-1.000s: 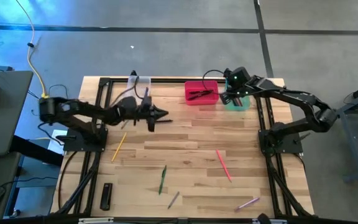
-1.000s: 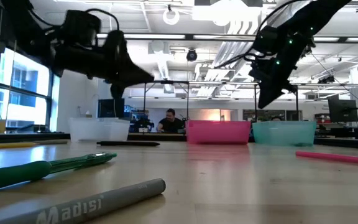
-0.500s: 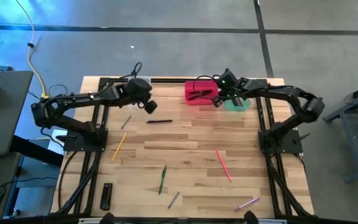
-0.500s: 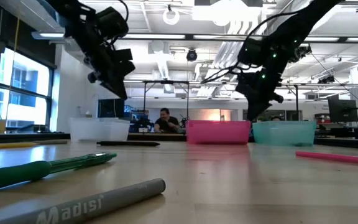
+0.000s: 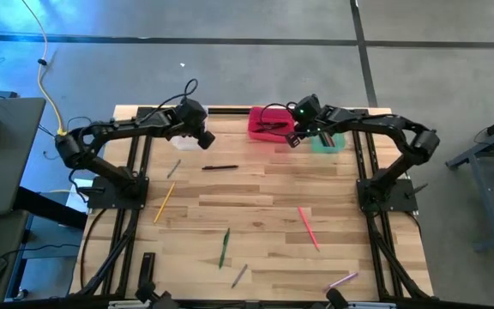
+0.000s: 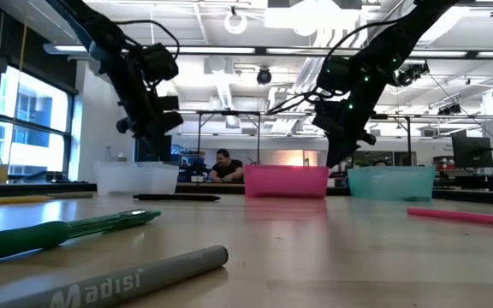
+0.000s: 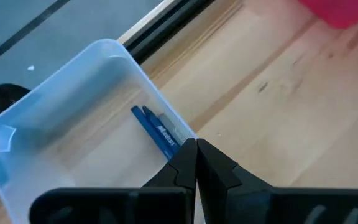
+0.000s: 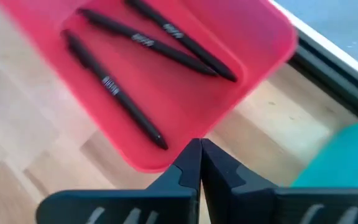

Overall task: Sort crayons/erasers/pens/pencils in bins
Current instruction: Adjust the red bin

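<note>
My left gripper point(image 7: 195, 144) is shut and hovers over the near rim of the clear bin point(image 7: 104, 48), which stands at the far left point(image 6: 135, 178) with a blue pen point(image 7: 157, 132) inside. My right gripper point(image 8: 199, 143) is shut at the pink-red bin point(image 5: 270, 124), which holds three black pens point(image 8: 114, 87). The green bin point(image 5: 328, 142) stands just right of it. Loose sticks lie on the table: a black pen point(image 5: 219, 167), a yellow pencil point(image 5: 163, 202), a green pen point(image 5: 225, 246), a pink one point(image 5: 308, 227). My right gripper's shut fingertips stand against the pink-red bin's outer wall point(image 8: 166, 163), at the side that faces the green bin. They come slanting down from the table's right. The bin stands flat on the table.
A grey stick point(image 5: 240, 275), a purple-pink stick point(image 5: 341, 280) and a flat black bar point(image 5: 147, 269) lie near the front edge. A short grey stick point(image 5: 174, 168) lies near the left arm. A person sits far behind the table point(image 6: 222, 167).
My left gripper has come down, away from the black pen, which stays on the table, and gone toward the far edge over the clear bin. My right gripper has gone left and down from the green bin to the pink-red bin, which has slid a little toward the table's left.
</note>
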Robot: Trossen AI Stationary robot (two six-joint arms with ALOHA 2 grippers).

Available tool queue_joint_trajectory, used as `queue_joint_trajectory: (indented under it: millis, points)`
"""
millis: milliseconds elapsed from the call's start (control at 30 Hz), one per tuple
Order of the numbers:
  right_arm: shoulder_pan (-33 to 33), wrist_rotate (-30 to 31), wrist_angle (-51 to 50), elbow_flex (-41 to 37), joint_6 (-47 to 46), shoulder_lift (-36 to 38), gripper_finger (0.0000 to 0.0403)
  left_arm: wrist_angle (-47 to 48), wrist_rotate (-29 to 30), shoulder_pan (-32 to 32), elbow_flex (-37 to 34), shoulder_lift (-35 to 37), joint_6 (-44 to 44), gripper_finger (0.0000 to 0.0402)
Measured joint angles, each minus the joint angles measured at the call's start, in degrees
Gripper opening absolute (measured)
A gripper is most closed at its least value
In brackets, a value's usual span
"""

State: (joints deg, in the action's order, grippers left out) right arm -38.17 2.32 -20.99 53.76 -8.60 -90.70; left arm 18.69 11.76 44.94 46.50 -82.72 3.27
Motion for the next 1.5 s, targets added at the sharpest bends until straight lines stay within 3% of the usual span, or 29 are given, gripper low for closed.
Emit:
queue_joint_trajectory:
  millis: [433, 767, 1000, 1233, 1500]
  points:
    - [0.07, -2.11, 3.99, -0.15, 0.09, -0.07, 0.0, -9.24, -3.81, 3.23, 0.0, -5.75, -0.97, 0.0]
    - [0.09, -0.3, 2.66, -0.15, 1.15, -0.07, 0.0, -12.44, -7.35, 6.29, -0.02, -3.53, -3.97, 0.0]
    - [0.08, 5.01, 0.77, -0.15, 0.75, -0.07, 0.0, -18.35, -9.81, 0.07, -2.23, 3.75, -3.87, 0.0]
    - [-1.21, 4.51, 4.49, -0.13, 1.03, -1.45, 0.0, -28.92, -13.38, -9.02, -8.43, 9.53, -2.89, 0.0]
    - [-2.12, 2.01, 11.28, -0.13, 2.34, -3.61, 0.0, -29.19, -14.8, -19.47, -11.12, 12.13, -5.45, 0.0]
